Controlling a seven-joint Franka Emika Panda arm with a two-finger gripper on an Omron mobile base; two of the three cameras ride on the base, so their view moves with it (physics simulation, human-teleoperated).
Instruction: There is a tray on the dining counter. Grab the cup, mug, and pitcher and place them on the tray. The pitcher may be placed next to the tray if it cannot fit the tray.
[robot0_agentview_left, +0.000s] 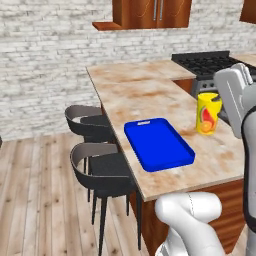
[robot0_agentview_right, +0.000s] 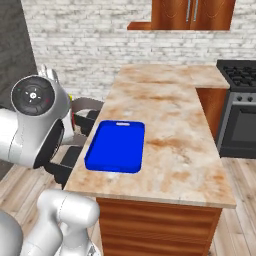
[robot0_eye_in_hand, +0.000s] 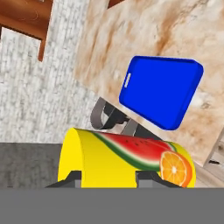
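Left base view: cup (robot0_agentview_left: 208, 113) is up off the table (robot0_agentview_left: 150, 95) near its right edge, beside my arm; tray (robot0_agentview_left: 159, 143) sits bare by the front-left edge.

Right base view: tray (robot0_agentview_right: 116, 146) at the table's (robot0_agentview_right: 175, 135) left edge; my arm blocks what's left of it.

Hand view: tool (robot0_eye_in_hand: 109, 177) clenched on the cup (robot0_eye_in_hand: 124, 159), tray (robot0_eye_in_hand: 161, 89) ahead. I'd carry it over tray centre, keep it upright, lower before letting go. Fingertips mostly cut off; contact hard to read.

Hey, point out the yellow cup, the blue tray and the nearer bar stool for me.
cup (robot0_agentview_left: 207, 114), left base view, on its printed side, midway up.
tray (robot0_agentview_left: 159, 144), left base view, on its bare blue floor.
bar stool (robot0_agentview_left: 102, 170), left base view, on the dark seat beside the dining counter.
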